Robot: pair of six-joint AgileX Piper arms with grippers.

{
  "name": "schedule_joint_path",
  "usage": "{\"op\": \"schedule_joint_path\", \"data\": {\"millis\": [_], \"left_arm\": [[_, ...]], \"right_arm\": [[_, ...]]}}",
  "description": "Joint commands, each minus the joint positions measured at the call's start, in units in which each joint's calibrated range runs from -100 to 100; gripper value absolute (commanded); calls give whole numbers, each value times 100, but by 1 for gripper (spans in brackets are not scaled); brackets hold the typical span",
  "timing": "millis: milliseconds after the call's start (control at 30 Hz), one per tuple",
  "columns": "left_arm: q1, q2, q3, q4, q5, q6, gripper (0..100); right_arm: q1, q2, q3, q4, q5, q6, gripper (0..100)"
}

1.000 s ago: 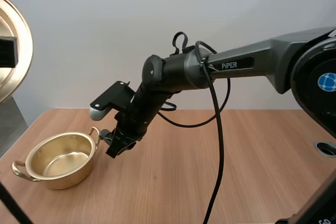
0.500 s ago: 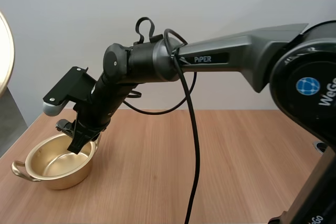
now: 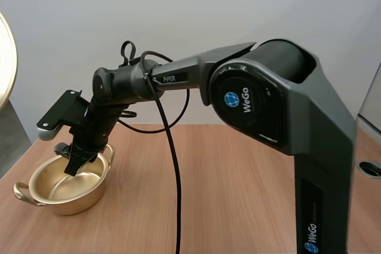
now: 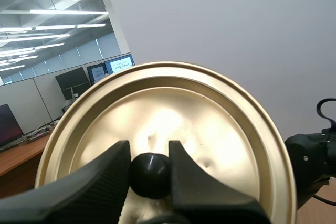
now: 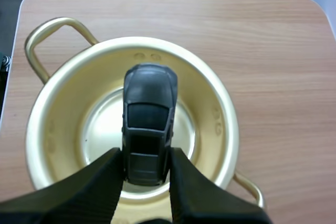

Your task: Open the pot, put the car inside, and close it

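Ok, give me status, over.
Left gripper shut on black knob of round gold lid. Right gripper shut on dark grey toy car, over open gold metal pot. Pot empty, unobstructed.

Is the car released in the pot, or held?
Held: the right gripper pinches the car over the open pot; whether it touches bottom, cannot tell.

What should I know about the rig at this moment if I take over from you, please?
Left gripper: shut on the knob of the lid, held up away from the pot.
Right gripper: shut on the car, over the middle of the open pot, which stands on the table.
Done: lid off, car picked up and brought to the pot.
Left: release the car into the pot, draw the right gripper clear, set the lid back on.
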Motion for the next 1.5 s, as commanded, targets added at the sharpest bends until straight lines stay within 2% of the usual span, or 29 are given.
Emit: {"op": "schedule_joint_path", "data": {"millis": [0, 167, 367, 800, 833, 867, 933, 1000, 1333, 1467], "left_arm": [[-1, -3, -4, -4, 1, 6, 0], [-1, -3, -4, -4, 1, 6, 0], [-1, -3, -4, -4, 1, 6, 0], [-1, -3, -4, -4, 1, 6, 0], [-1, -3, -4, -4, 1, 6, 0], [-1, -3, -4, -4, 1, 6, 0], [-1, -3, -4, -4, 1, 6, 0], [-1, -3, -4, -4, 1, 6, 0], [-1, -3, -4, -4, 1, 6, 0], [-1, -6, 61, 28, 1, 6, 0]], "right_arm": [[35, 213, -124, 0, 4, -1, 0], [116, 583, -209, -73, 0, -12, 0], [116, 901, -320, -472, -174, -12, 0], [116, 945, -335, -389, -491, 7, 0], [116, 945, -335, -389, -491, 7, 5], [116, 945, -335, -389, -491, 7, 19], [116, 934, -335, -389, -431, 7, 53], [116, 896, -335, -412, -346, 7, 100], [116, 168, -335, -552, -1360, 7, 100], [34, -213, -335, -990, -1413, 462, 100]]}}
